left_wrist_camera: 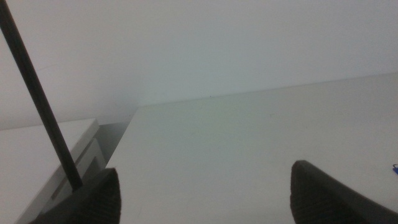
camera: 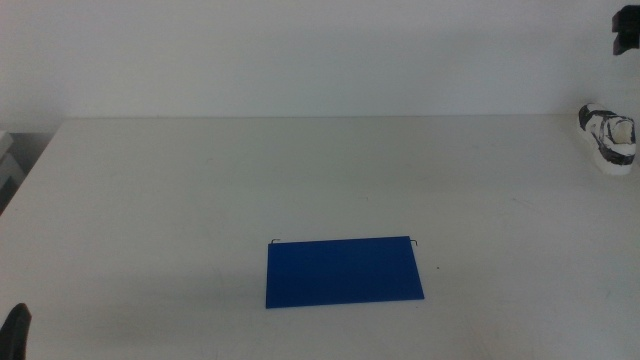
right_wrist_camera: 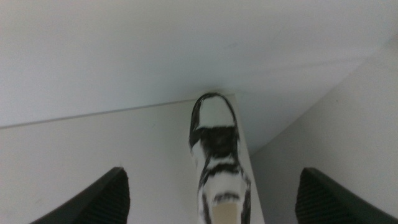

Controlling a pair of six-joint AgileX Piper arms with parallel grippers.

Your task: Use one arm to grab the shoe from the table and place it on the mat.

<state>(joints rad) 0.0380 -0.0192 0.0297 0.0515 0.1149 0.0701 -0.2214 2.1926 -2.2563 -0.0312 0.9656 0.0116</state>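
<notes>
left hand: our left hand hangs well above the near-left corner of the large plain white tabletop; only a dark tip shows at the bottom edge of the middle view. Jaws spread wide, nothing between them. We read it as the waiting arm.
mat: thin flat bright-blue rectangular mat lies near the front centre of the tabletop, bare, nothing on it.
shoe: low white sneaker with black patches and a white sole rests at the far-right edge of the tabletop, well apart from the mat.
right hand: our right hand hangs over the shoe, jaws wide on either side of it, not touching as far as we can tell. A dark piece of the right arm shows at the top-right corner of the middle view.
progress: nothing done yet, we judge. Shoe not gripped, not lifted.
left to do: close on the shoe, lift, carry across to the mat, set down, release.
</notes>
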